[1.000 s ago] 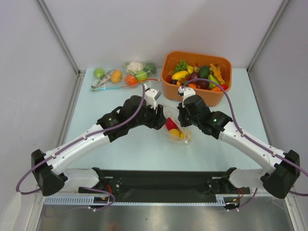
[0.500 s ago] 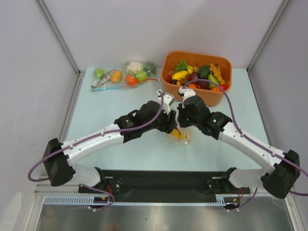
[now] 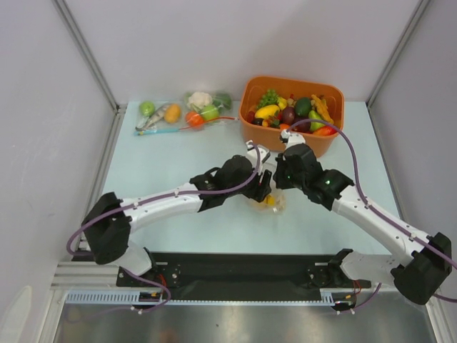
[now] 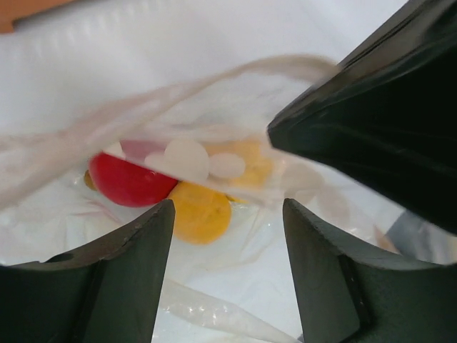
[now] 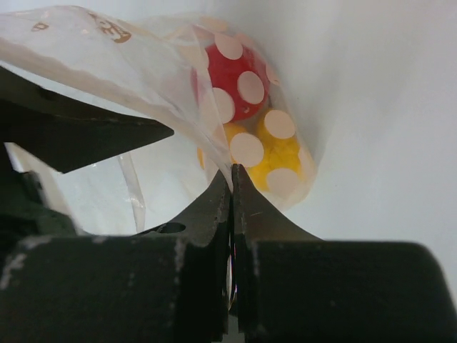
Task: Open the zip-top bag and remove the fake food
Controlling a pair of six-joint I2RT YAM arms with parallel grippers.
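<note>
The zip-top bag lies mid-table between the two arms, clear and crinkly. My right gripper is shut on the upper edge of the bag and holds that film up. Inside sit the fake food: a red fruit and yellow fruits. My left gripper is open at the bag's mouth, its fingers either side of the lower film. The red fruit and a yellow one lie just ahead of it. In the top view the left gripper and right gripper meet over the bag.
An orange basket full of fake fruit and vegetables stands right behind the grippers. Other clear bags with blue and red zip strips lie at the back left. The right gripper's dark body fills the upper right of the left wrist view.
My left arm has reached right and forward to the bag's mouth, and its jaws have spread wider. The right gripper has stayed shut on the bag, shifting slightly right.
</note>
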